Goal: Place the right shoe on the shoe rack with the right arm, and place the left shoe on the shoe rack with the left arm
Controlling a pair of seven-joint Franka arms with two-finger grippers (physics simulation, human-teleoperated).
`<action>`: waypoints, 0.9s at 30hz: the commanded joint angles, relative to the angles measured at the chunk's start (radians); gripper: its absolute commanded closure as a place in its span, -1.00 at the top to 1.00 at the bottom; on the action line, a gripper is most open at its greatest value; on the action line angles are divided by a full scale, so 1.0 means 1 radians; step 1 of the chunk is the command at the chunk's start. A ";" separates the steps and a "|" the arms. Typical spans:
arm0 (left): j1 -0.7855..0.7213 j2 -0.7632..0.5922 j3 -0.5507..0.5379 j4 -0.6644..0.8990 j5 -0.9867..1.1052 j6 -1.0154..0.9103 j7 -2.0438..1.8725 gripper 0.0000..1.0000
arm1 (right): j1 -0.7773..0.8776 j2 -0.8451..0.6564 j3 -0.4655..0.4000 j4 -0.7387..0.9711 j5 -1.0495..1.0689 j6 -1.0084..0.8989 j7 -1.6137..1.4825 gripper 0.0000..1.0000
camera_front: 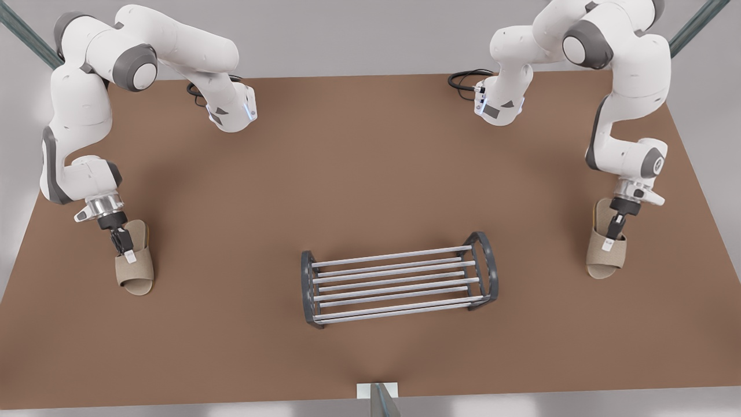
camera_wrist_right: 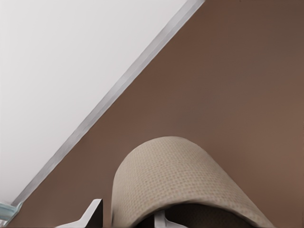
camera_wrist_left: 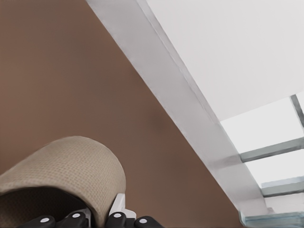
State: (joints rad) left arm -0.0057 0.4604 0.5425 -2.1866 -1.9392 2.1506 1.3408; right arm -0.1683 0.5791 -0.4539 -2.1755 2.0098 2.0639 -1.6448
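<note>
Well, shoes look soft & light, so grab by strap. Left gripper [camera_front: 128, 253] pinches left shoe [camera_front: 136, 281]; right gripper [camera_front: 609, 242] unclenched, right shoe [camera_front: 605, 265] strap btw fingers.

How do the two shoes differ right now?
The left shoe lies at the front view's left of the shoe rack, the right shoe at its right. The left gripper is at the left shoe's strap, the right gripper at the right shoe's. Both are beige.
</note>
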 commanded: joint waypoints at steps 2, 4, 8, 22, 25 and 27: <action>-0.003 -0.045 -0.051 0.031 0.019 -0.008 -0.015 -0.51 | 0.000 -0.001 0.000 0.000 0.001 -0.004 -0.079 -0.06; -0.017 -0.114 -0.079 0.051 0.042 -0.003 -0.064 -0.53 | 0.000 -0.001 0.001 0.000 0.001 -0.004 -0.079 -0.10; -0.080 -0.230 -0.222 0.136 0.155 0.166 -0.307 -0.55 | 0.000 -0.002 0.001 0.000 0.001 -0.004 -0.079 -0.15; -0.689 -0.223 -0.269 0.389 0.393 0.882 -1.236 -0.57 | -0.017 -0.111 0.067 -0.018 0.000 0.085 -0.067 -0.57; -0.813 -0.161 -0.271 0.441 0.385 1.045 -1.397 -0.57 | -0.017 -0.195 0.115 -0.032 0.000 0.162 -0.046 -0.57; -0.869 -0.068 -0.271 0.525 0.361 1.137 -1.482 -0.57 | -0.011 -0.258 0.139 -0.040 0.000 0.186 -0.036 -0.57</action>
State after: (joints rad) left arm -0.8535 0.3684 0.2709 -1.6817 -1.5657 3.0404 0.5781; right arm -0.1805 0.3430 -0.3233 -2.2127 2.0084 2.1783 -1.6933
